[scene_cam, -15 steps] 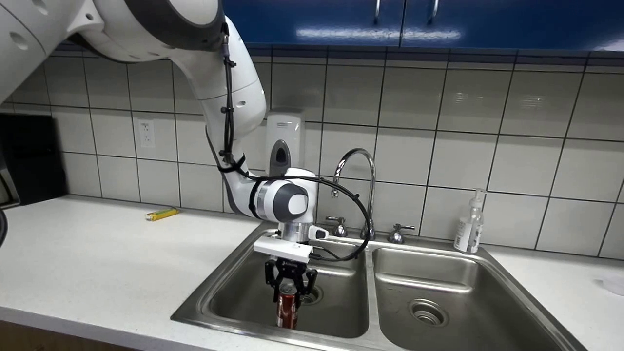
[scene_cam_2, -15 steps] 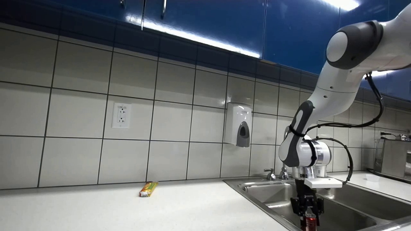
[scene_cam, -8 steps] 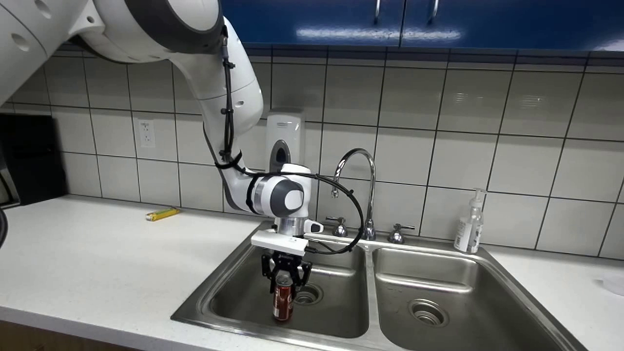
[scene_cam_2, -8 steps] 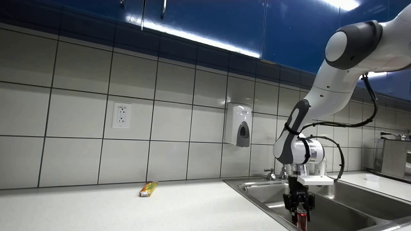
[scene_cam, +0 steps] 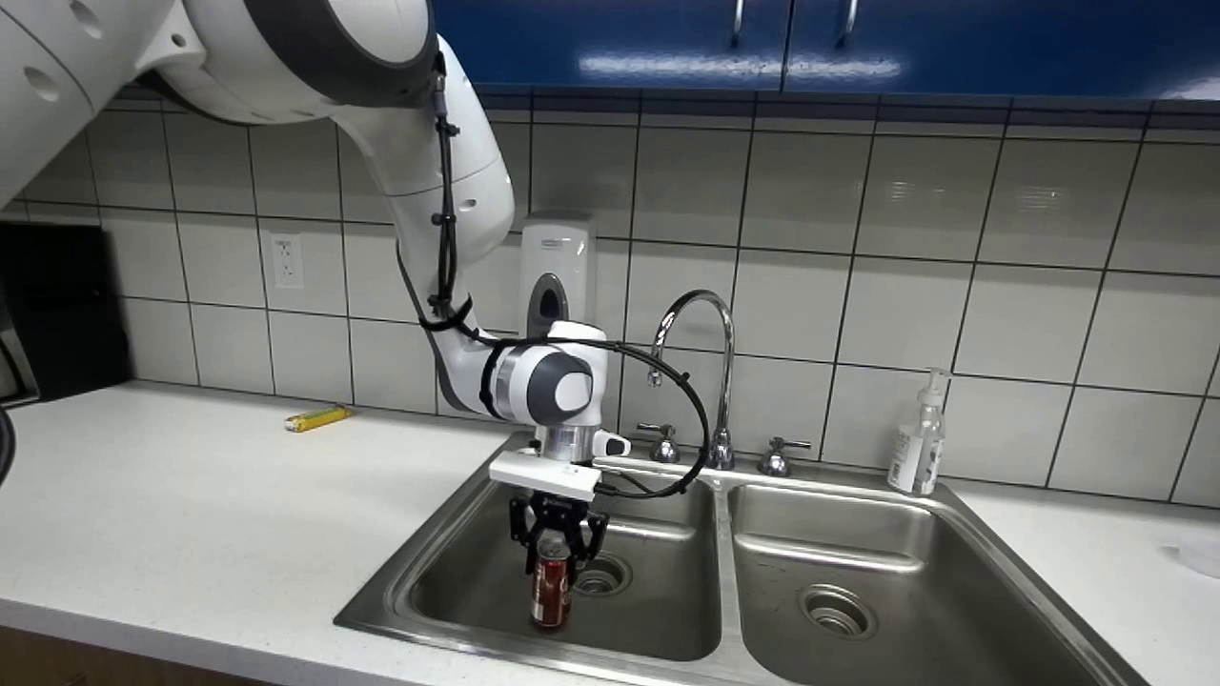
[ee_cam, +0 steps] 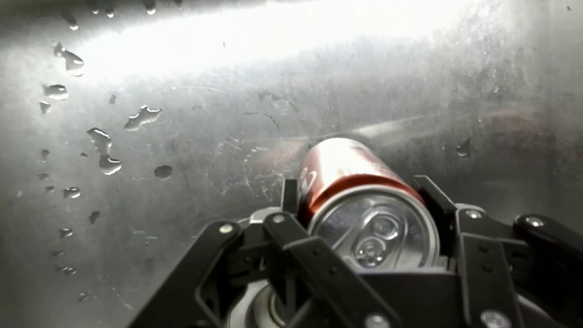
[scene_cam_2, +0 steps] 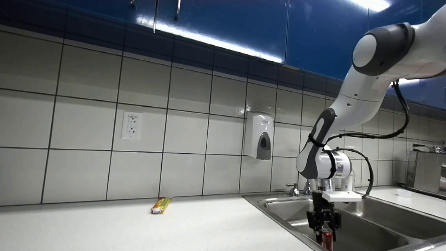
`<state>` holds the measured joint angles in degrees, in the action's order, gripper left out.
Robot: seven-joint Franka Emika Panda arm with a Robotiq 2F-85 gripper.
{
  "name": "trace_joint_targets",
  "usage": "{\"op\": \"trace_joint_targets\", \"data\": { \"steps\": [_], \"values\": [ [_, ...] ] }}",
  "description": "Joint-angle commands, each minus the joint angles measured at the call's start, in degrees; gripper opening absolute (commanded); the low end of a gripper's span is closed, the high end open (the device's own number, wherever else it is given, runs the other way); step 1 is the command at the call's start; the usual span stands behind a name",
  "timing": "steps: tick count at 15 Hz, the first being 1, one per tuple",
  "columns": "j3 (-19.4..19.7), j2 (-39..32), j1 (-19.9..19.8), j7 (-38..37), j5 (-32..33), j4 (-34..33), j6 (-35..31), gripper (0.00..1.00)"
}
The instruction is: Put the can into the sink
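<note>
The red can (scene_cam: 551,595) with a silvery top stands roughly upright inside the left basin of the steel sink (scene_cam: 728,572). My gripper (scene_cam: 553,574) points down around its upper part. In the wrist view the can (ee_cam: 344,159) sits between the black fingers of the gripper (ee_cam: 355,182), one on each side, close against it. The can's top faces the camera and part of it is hidden by the gripper. I cannot tell if the can's bottom touches the basin floor. In an exterior view only the can's upper part (scene_cam_2: 327,240) shows, by the sink's rim (scene_cam_2: 275,218).
A chrome faucet (scene_cam: 728,381) and its handles stand behind the sink. A pump bottle (scene_cam: 918,448) stands at the back right. A yellow package (scene_cam: 317,418) lies on the counter. A white soap dispenser (scene_cam_2: 258,134) hangs on the wall. Water drops lie on the basin floor (ee_cam: 141,118).
Over the first half second the gripper and the can moved together a little up and left in both exterior views. Since then they have shifted only very slightly.
</note>
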<state>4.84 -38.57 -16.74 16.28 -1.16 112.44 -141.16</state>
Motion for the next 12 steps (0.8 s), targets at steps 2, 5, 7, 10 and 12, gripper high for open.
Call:
{"op": "trace_joint_targets", "data": {
  "steps": [2, 5, 7, 10, 12],
  "values": [
    [-1.2, -0.14, -1.66, 1.73, -1.02, -0.89, 1.0, 0.38],
    [-1.48, -0.19, -1.94, 2.08, -1.28, -0.99, 1.52, 0.88],
    [-1.78, -0.03, -2.19, 2.27, -1.85, -0.87, 1.9, 0.94],
    [-1.76, 0.52, -1.96, 2.28, -2.4, -0.41, 2.53, 1.0],
    [-1.49, 2.09, -1.45, 1.99, -2.04, 0.51, 3.56, 1.0]
  ]
}}
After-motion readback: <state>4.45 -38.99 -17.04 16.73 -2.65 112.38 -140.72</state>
